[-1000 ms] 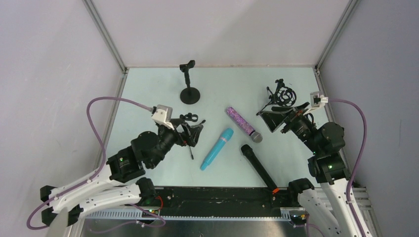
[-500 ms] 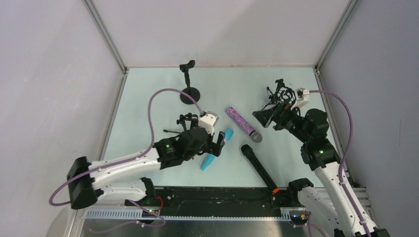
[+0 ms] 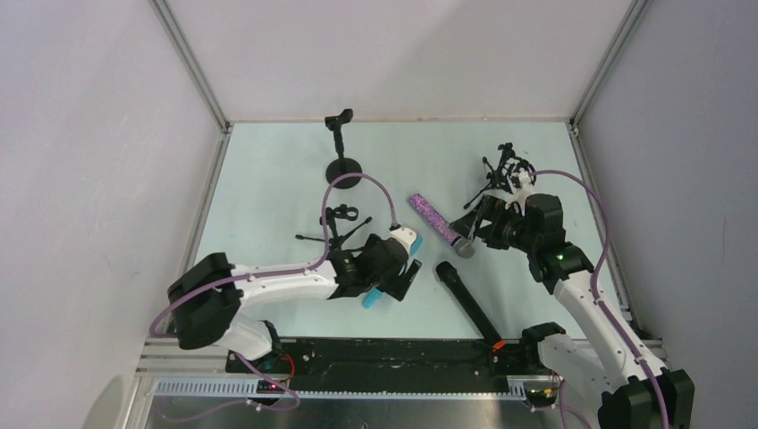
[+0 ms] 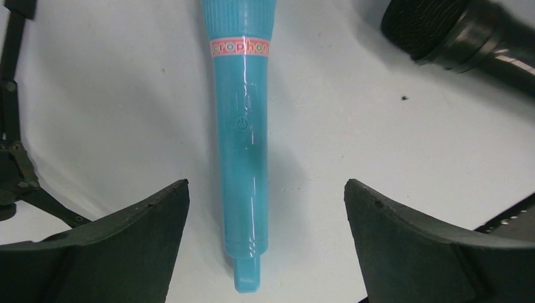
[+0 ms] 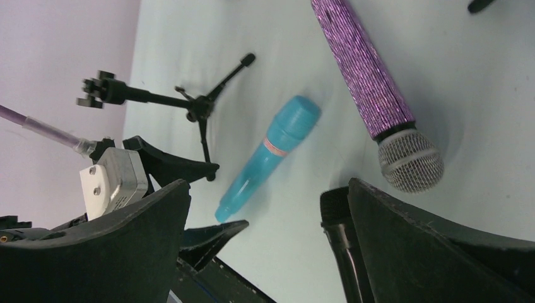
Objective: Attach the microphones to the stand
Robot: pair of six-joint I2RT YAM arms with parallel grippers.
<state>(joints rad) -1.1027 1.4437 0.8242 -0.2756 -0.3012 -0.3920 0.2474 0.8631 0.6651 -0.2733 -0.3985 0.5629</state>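
Left gripper point(image 4: 266, 189) is hanging low over the blue mic point(image 4: 243, 145). Its jaws are spread wide and gripping nothing. The mic is lying flat on the table point(image 4: 353, 126) between the two fingers point(image 4: 126, 246), with bare table showing on either side. Its head is running off the top of the wrist view. From overhead the arm is covering most of it, leaving only the tail tip and a bit of the head peeking out.

Right gripper point(image 5: 268, 189) is hovering over the table, also wide open and empty. The purple mic point(image 5: 366, 69) is lying just beyond its fingers with the silver grille pointing toward the gripper. Its tail is being cut off by the top edge of the view.

The black mic point(image 3: 469, 304) is lying on a slant near the front edge, between the two arms, with the orange ring at its near end. From the right wrist most of it is hiding behind a finger. From the left wrist only the grille and part of the handle are showing, in a corner.

Stands: a round-base stand point(image 3: 342, 147) is standing upright at the far side with its clip empty. A near tripod point(image 3: 338, 223) is sitting just beside the left gripper, and I cannot tell whether it is upright or tipped. A far tripod point(image 3: 501, 174) is sitting behind the right wrist, partly covered by arm and cable, so its outline is hard to read.

None of the mics is sitting in a clip.
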